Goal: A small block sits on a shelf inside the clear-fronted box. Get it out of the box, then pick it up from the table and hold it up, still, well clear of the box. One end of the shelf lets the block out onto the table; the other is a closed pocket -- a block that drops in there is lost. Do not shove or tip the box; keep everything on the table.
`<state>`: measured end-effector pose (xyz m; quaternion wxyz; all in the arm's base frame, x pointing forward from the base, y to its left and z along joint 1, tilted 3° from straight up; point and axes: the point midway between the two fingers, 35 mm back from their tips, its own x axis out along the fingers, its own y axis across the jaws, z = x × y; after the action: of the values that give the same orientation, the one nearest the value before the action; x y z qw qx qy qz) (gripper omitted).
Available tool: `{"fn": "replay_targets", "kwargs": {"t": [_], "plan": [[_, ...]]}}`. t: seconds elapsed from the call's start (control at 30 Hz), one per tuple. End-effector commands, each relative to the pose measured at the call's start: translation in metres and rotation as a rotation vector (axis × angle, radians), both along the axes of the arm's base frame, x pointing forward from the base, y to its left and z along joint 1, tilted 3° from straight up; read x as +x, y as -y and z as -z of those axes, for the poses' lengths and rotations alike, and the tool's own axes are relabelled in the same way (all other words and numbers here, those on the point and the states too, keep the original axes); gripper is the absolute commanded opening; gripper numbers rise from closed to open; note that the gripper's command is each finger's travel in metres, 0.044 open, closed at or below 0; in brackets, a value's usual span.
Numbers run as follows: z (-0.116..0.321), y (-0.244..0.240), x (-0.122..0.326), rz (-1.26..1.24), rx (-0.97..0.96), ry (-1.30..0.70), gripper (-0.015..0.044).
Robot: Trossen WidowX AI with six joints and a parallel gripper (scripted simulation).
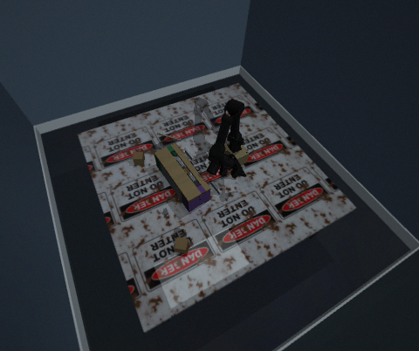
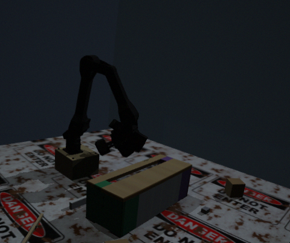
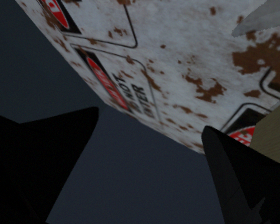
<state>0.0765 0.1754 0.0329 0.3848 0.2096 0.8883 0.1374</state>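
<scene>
"How far has it got?"

"Not to the lift, anyway. The gripper (image 1: 226, 168) (image 2: 122, 149) (image 3: 152, 121) is up on the arm-base side of the slotted box (image 1: 172, 168) (image 2: 152, 178), fingers spread wide, and I see nothing between them."

"And the block?"

"There's a small grey block (image 1: 165, 212) (image 2: 205, 210) on the table, on the far side of the box from the arm's base, nearer the purple end (image 1: 199, 200) (image 2: 185, 182) than the green end (image 1: 158, 162) (image 2: 105, 208). I take it for the one we want, though I can't swear to it."

"Couldn't the real one be on the shelf inside?"

"From where I stand I can't make out any block through the slot, but much of the inside is hidden. I can't rule out the pocket, either."

"Those tan cubes?"

"One (image 1: 139, 158) is off beyond the box, toward its green end; the other (image 1: 181, 245) (image 2: 235, 187) is out past the purple end. Too big to be ours, I'd say."

"So if the grey one's ours?"

"Then getting it out is done, and the box is upright. Left to do: reach across without knocking the box, close on the block, raise it well clear and hold it steady. The pick-up is all still owed."
</scene>
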Motion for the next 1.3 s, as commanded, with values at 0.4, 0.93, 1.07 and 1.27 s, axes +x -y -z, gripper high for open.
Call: {"fn": "replay_targets", "kwargs": {"t": [0.4,0.93,1.07,1.27], "plan": [[-0.016,-0.003,0.076,-0.695,0.141,0.639,0.0400],[-0.077,0.024,0.176,-1.581,0.043,1.004,0.0400],[-0.085,0.076,0.204,-1.770,-0.061,0.840,0.0400],[-0.089,0.095,0.212,-1.830,-0.085,0.770,0.0400]]}}
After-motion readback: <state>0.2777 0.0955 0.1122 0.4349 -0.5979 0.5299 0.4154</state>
